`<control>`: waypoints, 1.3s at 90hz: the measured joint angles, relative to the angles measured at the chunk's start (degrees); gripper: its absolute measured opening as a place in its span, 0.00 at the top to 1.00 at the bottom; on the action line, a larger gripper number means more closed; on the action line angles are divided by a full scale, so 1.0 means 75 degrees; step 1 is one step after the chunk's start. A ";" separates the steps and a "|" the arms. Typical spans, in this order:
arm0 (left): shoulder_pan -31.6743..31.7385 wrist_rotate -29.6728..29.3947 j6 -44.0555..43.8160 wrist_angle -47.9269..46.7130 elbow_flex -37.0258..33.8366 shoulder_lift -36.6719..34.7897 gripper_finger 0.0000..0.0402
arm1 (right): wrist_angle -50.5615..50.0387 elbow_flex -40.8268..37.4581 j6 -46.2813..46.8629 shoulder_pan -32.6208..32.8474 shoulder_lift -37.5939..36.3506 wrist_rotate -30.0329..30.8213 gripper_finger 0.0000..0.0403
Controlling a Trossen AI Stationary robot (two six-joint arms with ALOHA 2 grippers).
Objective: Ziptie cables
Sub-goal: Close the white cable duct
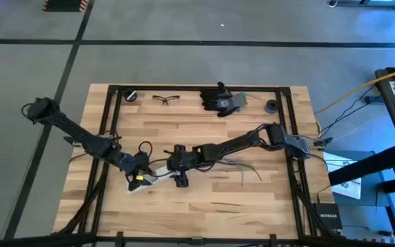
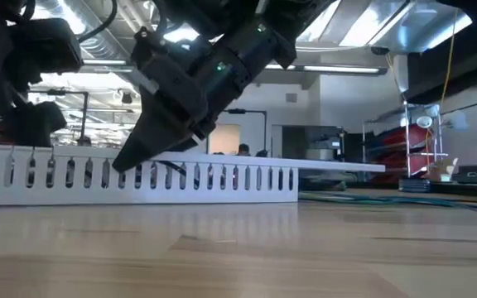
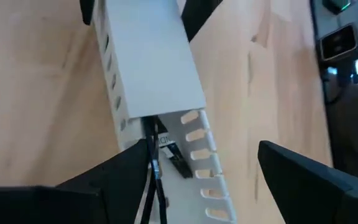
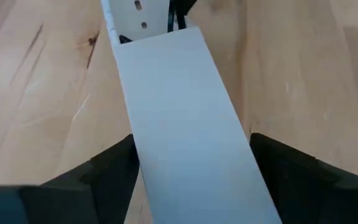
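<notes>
1. A pale wooden desk [image 1: 204, 199] with a black frame stood on a grey floor [image 1: 184, 62]; the low view looked into a workshop with bright ceiling lights.
2. A slotted white duct [image 2: 139, 178] lay low and left of the desk's centre, its long axis running roughly left to right, tilted slightly.
3. The right tool [image 1: 182, 180] straddled the duct's flat lid [image 4: 185, 124], fingers spread to either side; whether they pressed it could not be told.
4. The left tool [image 1: 137, 177] hung open over the duct's uncovered left end.
5. Black gloves [image 1: 222, 100] lay at the far edge.
6. The cables [image 1: 242, 167] sprawled right of the duct, trailing rightward; dark strands [image 3: 157, 158] ran along inside the channel.
</notes>
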 joint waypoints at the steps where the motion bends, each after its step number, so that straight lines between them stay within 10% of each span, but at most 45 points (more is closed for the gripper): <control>1: -0.0007 0.0010 -0.0034 -0.0004 0.0015 -0.0008 0.30 | -0.0002 0.0003 -0.0017 0.0000 0.0000 -0.0001 0.29; 68: -0.0896 -0.1035 -0.1436 -0.1829 0.0149 -0.0064 0.30 | -0.0346 0.0001 -0.0042 -0.0026 0.0041 0.0209 0.29; 117: -0.0088 -0.0891 -0.0006 -0.3989 0.0792 -0.0603 0.30 | -0.0364 -0.0002 -0.0046 -0.0015 0.0047 0.0165 0.29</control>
